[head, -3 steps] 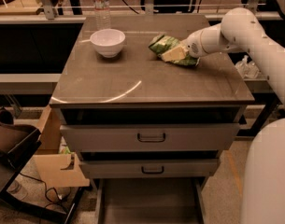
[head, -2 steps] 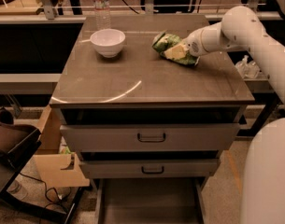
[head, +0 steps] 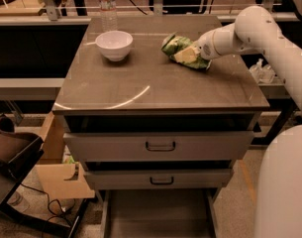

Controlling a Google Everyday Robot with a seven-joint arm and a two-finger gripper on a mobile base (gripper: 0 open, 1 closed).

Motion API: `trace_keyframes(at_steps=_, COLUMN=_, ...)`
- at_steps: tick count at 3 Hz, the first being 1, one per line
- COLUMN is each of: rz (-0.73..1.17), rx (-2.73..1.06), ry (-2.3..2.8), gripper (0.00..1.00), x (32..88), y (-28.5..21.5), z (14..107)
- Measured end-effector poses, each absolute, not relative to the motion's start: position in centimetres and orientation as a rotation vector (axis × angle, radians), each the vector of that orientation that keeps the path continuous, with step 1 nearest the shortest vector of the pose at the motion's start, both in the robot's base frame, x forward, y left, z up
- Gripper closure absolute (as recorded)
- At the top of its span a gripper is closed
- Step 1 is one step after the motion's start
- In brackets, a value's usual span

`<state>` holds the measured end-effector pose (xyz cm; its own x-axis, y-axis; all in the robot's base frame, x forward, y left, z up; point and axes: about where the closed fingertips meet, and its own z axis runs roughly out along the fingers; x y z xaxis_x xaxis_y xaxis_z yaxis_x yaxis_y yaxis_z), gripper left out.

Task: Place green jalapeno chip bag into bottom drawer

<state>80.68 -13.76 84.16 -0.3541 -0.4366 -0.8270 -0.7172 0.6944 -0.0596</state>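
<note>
In the camera view, your two-finger gripper looks clamped on the right end of the crinkly bright-green jalapeno chip bag at the back of the gray cabinet top, so lift it straight up, clear the front edge, then lower it toward the open shallow gray bottom drawer.
</note>
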Motion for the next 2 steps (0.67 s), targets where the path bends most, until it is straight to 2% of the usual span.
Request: trace_keyframes(at_steps=2, rz=0.394, rx=-0.887, ry=2.003, gripper=1.00, x=80.67, y=-13.76, z=84.17)
